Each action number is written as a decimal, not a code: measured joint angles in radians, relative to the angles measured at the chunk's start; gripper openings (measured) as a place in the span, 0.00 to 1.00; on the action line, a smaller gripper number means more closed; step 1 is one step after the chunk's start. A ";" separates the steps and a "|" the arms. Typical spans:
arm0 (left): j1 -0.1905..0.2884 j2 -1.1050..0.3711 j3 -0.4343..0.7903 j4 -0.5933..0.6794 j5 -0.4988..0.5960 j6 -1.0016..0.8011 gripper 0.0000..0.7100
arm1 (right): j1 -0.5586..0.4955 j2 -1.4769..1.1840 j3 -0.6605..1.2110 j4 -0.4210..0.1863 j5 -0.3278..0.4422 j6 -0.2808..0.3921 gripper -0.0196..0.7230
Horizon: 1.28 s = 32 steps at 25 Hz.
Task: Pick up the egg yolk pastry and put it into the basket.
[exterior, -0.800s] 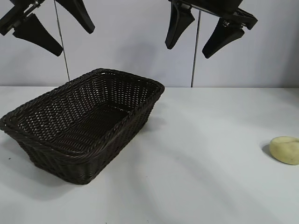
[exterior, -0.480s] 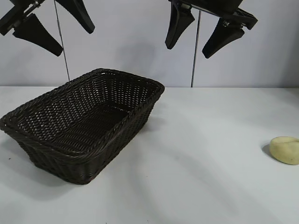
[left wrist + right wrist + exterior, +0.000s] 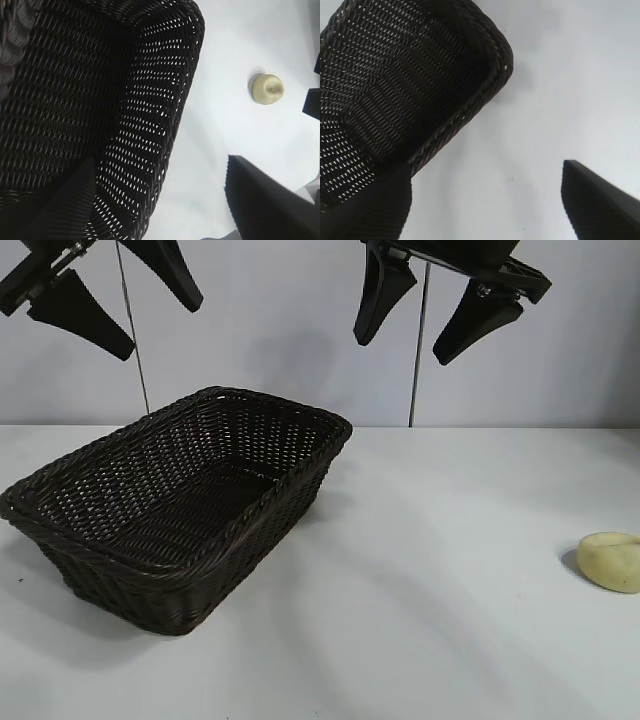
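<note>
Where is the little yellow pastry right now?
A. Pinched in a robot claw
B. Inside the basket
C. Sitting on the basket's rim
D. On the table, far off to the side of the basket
D. The egg yolk pastry lies alone on the white table, well apart from the empty basket, with both grippers open high above.

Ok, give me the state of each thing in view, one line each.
Basket: upright on the table, empty.
Pastry: lying on the table, far right, untouched.
Left gripper: open, raised above the basket, holding nothing.
Right gripper: open, raised, holding nothing.
</note>
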 joint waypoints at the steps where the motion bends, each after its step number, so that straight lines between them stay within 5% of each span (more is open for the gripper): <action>1: 0.000 0.000 0.000 0.000 0.000 0.000 0.75 | 0.000 0.000 0.000 0.000 0.000 0.000 0.82; 16: 0.000 0.000 0.000 0.000 -0.042 0.000 0.75 | 0.000 0.000 0.000 -0.001 0.000 0.000 0.82; 32: 0.000 -0.139 0.019 0.095 0.093 -0.046 0.75 | 0.000 0.000 0.000 -0.006 0.003 0.000 0.82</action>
